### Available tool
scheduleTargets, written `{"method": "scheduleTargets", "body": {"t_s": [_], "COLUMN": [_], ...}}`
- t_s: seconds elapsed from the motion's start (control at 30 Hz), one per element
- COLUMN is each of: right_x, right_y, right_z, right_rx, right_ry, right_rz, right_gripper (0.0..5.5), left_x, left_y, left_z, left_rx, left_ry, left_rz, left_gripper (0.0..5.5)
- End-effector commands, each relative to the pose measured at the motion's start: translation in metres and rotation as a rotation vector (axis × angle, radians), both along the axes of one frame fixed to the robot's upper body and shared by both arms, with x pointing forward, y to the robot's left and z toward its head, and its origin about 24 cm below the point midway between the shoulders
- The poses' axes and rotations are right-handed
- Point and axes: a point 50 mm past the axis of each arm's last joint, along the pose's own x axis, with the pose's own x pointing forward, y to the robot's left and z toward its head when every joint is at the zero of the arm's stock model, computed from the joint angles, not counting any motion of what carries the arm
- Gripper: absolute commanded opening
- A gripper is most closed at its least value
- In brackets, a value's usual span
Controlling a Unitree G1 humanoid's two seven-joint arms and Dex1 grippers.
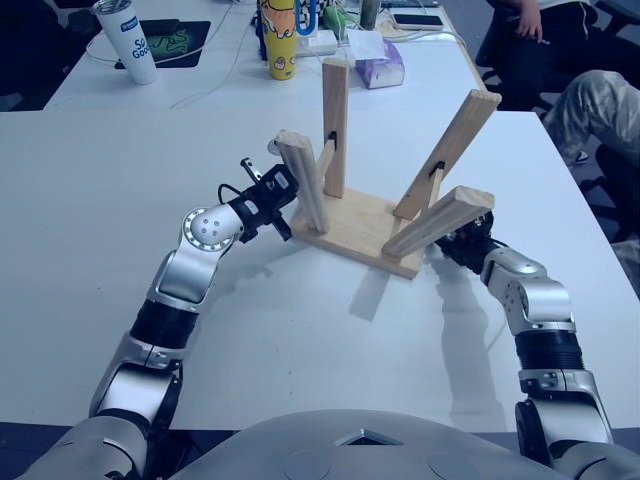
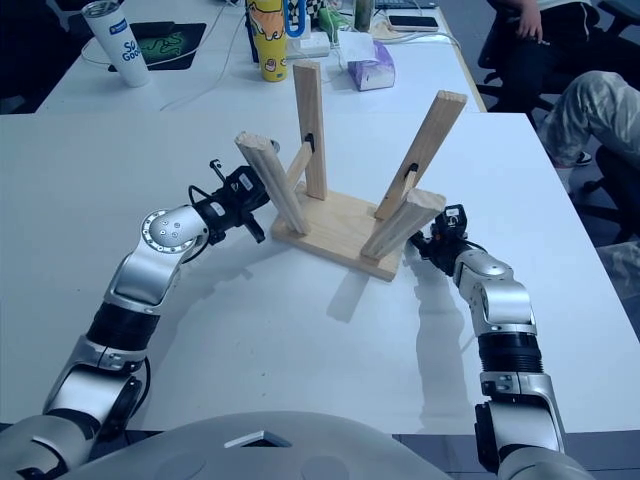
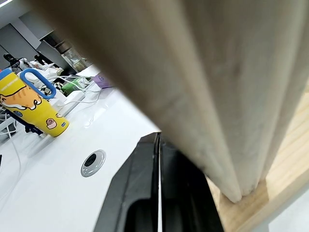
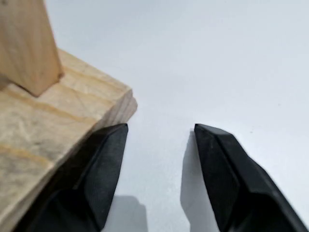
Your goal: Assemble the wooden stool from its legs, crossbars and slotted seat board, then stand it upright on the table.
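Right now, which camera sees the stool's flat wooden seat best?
The left eye view: nearly the whole seat board lies flat on the table with four legs sticking up. The right eye view shows much the same. The left wrist view catches a strip behind one leg; the right wrist view, one corner beside the right gripper.

The stool (image 2: 340, 215) lies upside down on the white table (image 2: 300, 340), its seat board (image 2: 335, 240) flat on the surface and four legs (image 2: 310, 130) splaying upward. The left gripper (image 2: 248, 195) sits against the near-left leg (image 2: 272, 185), apparently touching it, though the contact is hard to make out. The right gripper (image 2: 437, 238) is low on the table, just beside the board's far-right corner. A yellow tumbler (image 2: 268, 38) stands on the table behind.
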Motion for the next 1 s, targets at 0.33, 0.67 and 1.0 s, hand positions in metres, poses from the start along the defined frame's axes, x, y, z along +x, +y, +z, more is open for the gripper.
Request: {"method": "scheduleTargets", "body": {"t_s": [0.33,0.67,1.0], "right_x": [0.039,0.045,0.045], "right_y": [0.038,0.024,-0.001], "right_z": [0.03,0.04,0.047], "right_rx": [0.046,-0.036,-0.115], "right_ry": [-0.163,-0.236,-0.326], "right_rz": [0.064,0.021,-0.075], "right_gripper": [2.56,2.56,1.46], "left_x": [-0.02,-0.012,-0.02], "left_y": [0.041,0.073,0.068], "left_z": [-0.005,-0.017,-0.03], "left_rx": [-0.159,-0.166,-0.176], "left_ry": [0.078,0.066,0.095], "left_rz": [0.296,0.592,0.626], "left_gripper": [0.0,0.0,0.0]}}
